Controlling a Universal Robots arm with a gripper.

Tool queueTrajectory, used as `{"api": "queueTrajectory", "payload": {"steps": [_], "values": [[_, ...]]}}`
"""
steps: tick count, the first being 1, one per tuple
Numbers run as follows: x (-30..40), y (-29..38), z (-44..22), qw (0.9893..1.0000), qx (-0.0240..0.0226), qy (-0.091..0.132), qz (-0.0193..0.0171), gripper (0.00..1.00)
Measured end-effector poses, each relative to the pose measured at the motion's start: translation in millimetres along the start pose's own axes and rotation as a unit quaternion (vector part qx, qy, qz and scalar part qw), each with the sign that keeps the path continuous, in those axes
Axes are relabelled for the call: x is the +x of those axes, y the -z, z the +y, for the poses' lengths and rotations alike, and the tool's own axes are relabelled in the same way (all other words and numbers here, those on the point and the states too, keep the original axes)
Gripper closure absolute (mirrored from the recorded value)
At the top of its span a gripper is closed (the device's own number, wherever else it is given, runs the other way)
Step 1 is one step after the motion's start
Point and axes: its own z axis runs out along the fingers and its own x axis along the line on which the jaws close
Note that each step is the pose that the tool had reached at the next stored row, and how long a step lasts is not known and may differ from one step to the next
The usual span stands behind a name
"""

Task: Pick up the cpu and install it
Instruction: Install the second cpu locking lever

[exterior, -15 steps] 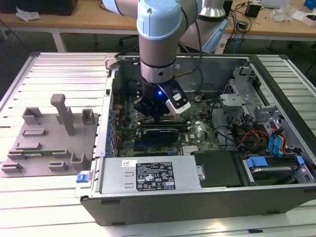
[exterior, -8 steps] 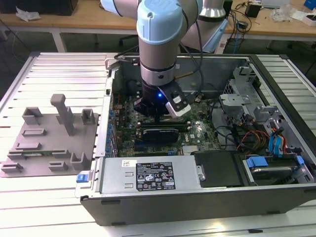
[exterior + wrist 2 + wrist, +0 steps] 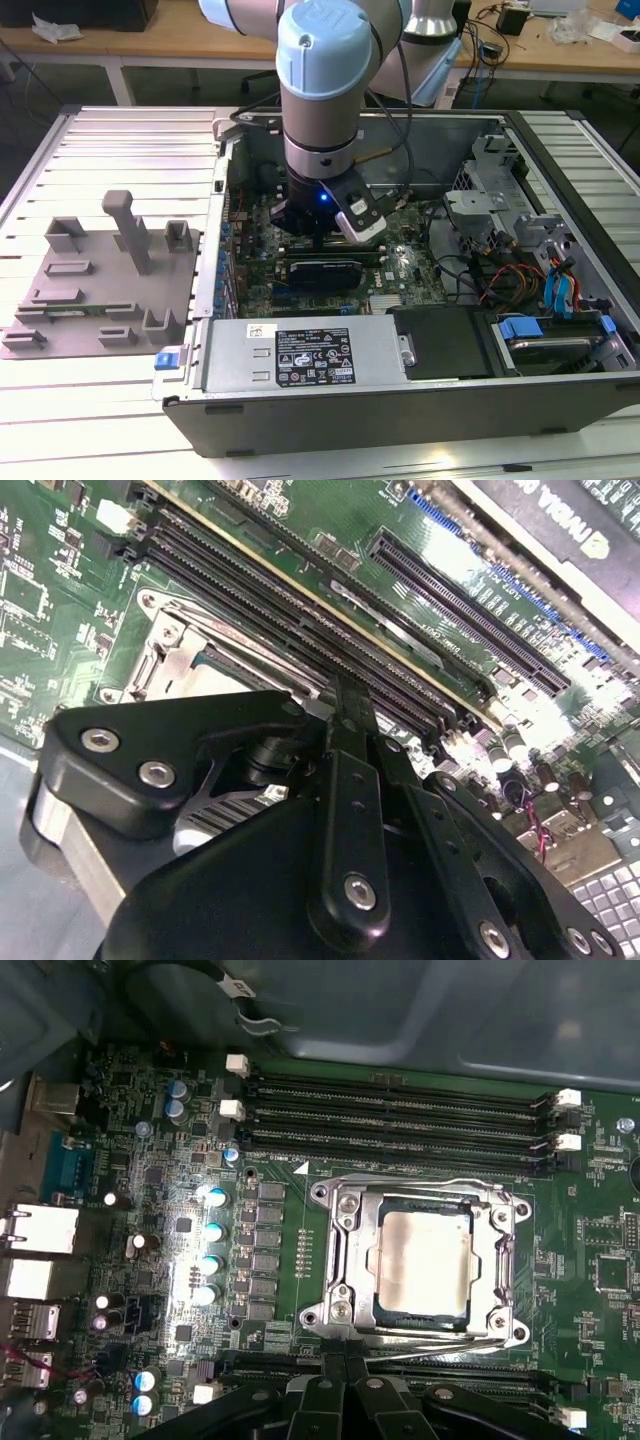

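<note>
- On the exterior view's left, a flat grey moulded fixture plate with upright pegs [image 3: 100, 270] lies on the ribbed white metal counter [image 3: 80, 400], well apart from the work.
- Right of it stands the open dark grey computer case [image 3: 400, 400], with the green motherboard [image 3: 400, 265] at its bottom.
- The black tool [image 3: 318, 238], on the end of the pale blue and silver robot arm [image 3: 325, 70], is lowered into the case over the motherboard, towards its left half.
- In the first wrist view, the cpu, a small flat square chip with a pale silver-white top [image 3: 425, 1262], is seen lying flat in the silver metal-framed socket [image 3: 340, 1270], the frame closed round its edges.
- The cpu lies just beyond the tool's black linkage [image 3: 340, 1405], on the side towards the long black memory slots [image 3: 400, 1110]; being square, it offers no long axis, and its edges run parallel to those slots.
- Nothing is held in the tool; its fingers are fully closed.
- In the second wrist view, the socket's corner [image 3: 165, 640] is seen beside the tool's body [image 3: 300, 880].
</note>
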Motion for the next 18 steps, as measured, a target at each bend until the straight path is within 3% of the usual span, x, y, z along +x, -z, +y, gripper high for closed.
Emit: {"api": "queueTrajectory", "payload": {"steps": [3, 8, 9, 12, 15, 18], "values": [[1.1, 0.2, -1.5, 1.0, -0.0092, 0.0, -0.0008, 0.89], [6.3, -1.1, -3.8, 0.9998, -0.0201, -0.001, -0.0017, 0.89], [8.8, -1.9, -3.8, 0.9996, -0.0275, -0.001, -0.0022, 0.89], [10.2, -6.2, -4.5, 0.9993, -0.0361, -0.002, -0.0027, 0.89], [10.4, -7.4, -4.4, 0.9988, -0.0479, -0.002, -0.0041, 0.89], [11.5, -9.0, -4.6, 0.9987, -0.0506, -0.002, -0.0042, 0.89]]}}
